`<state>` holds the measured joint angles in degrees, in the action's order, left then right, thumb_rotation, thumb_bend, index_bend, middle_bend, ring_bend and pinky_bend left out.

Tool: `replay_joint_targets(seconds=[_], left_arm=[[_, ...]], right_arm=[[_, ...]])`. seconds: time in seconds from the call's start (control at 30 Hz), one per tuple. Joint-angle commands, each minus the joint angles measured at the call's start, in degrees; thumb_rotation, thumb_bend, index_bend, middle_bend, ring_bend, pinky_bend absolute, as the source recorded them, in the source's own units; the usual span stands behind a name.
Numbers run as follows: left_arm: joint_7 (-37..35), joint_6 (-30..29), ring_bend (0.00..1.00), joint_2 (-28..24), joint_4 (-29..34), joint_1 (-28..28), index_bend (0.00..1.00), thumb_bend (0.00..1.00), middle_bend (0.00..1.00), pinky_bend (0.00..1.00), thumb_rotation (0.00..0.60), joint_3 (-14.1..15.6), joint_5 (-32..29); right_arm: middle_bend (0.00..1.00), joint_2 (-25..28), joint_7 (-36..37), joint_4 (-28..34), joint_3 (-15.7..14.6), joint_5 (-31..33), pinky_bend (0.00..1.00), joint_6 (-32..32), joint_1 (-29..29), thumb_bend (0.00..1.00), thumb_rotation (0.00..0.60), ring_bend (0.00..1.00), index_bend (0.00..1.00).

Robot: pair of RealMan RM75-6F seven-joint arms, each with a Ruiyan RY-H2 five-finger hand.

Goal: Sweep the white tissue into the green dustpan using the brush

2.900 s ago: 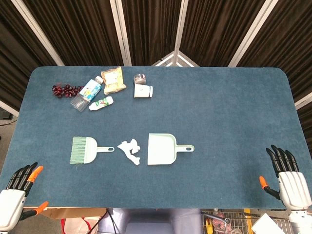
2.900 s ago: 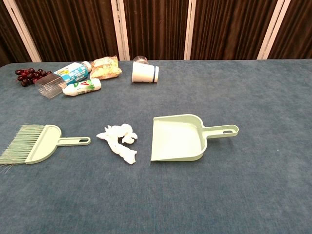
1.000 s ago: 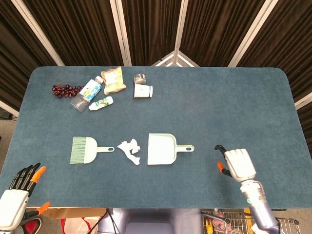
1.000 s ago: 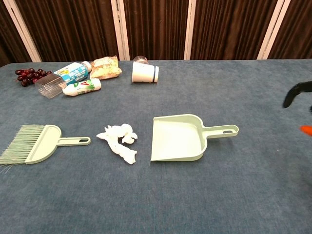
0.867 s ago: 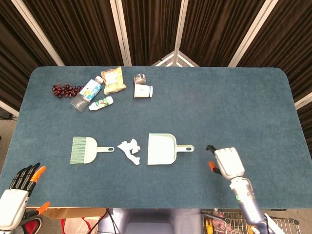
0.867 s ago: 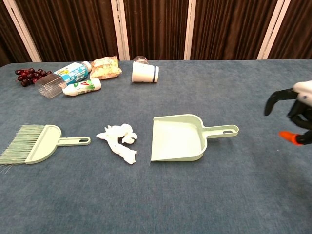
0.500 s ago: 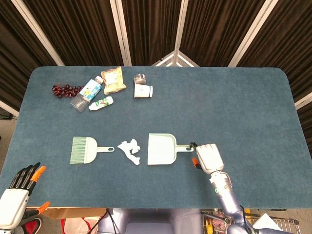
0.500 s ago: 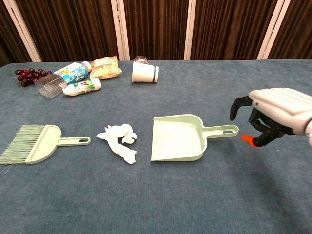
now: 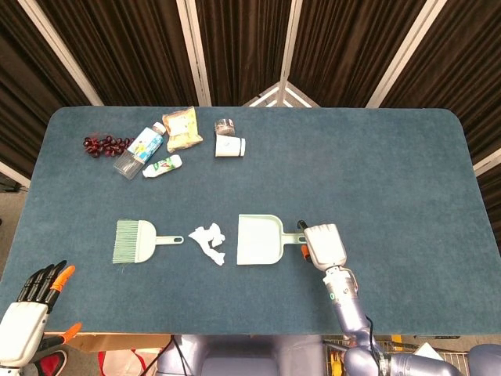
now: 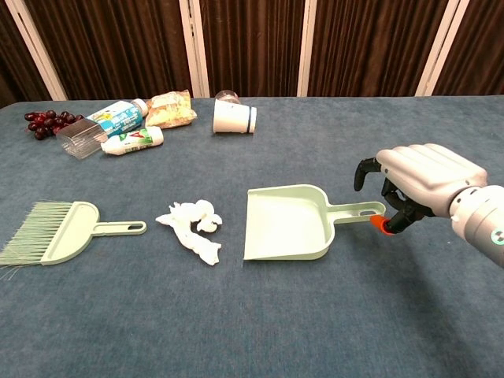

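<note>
A blue carpeted surface [image 9: 376,172] stands before dark curtains. At its near left corner the left hand [image 9: 31,301] waits off the edge, fingers apart, holding nothing. Midway, toward the near edge, lie in a row the brush [image 10: 59,238], the white tissue [image 10: 191,227] and the green dustpan [image 10: 290,223]. The right hand [image 10: 413,185] hovers at the dustpan's handle, fingers curled, not visibly gripping it. Bottles [image 9: 146,147], a cup [image 10: 234,116] and grapes [image 9: 106,144] sit near the far left corner.

Whole surface [image 9: 391,157] seen from overhead by head view; same surface [image 10: 236,331] viewed low, nearer, from chest, facing curtains [image 10: 252,47].
</note>
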<state>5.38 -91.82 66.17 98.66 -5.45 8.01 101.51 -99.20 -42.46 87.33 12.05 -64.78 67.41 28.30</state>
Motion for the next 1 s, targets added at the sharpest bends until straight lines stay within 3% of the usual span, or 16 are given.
replay_joint_targets(seconds=[0.03, 0.43, 1.0], left_arm=[[-0.06, 0.10, 0.00, -0.01, 0.02, 0.06, 0.00, 0.00, 0.00, 0.06, 0.600, 0.00, -0.04], [-0.17, 0.10, 0.00, -0.02, 0.18, 0.14, 0.00, 0.00, 0.00, 0.06, 0.600, 0.09, 0.10], [0.31, 1.51, 0.00, 0.04, 0.86, 0.73, 0.00, 0.00, 0.00, 0.06, 0.600, -0.10, -0.85]], right_arm=[[0.88, -0.50, -0.30, -0.76, -0.66, -0.13, 0.86, 0.39, 0.19, 0.36, 0.600, 0.85, 0.35], [0.88, -1.90, -0.42, -2.46, -1.09, 1.71, 0.86, 0.42, 0.88, 0.36, 0.600, 0.85, 0.35], [0.88, -2.75, -0.90, -3.28, -1.44, 2.95, 0.86, 0.48, 2.07, 0.36, 0.600, 0.85, 0.47]])
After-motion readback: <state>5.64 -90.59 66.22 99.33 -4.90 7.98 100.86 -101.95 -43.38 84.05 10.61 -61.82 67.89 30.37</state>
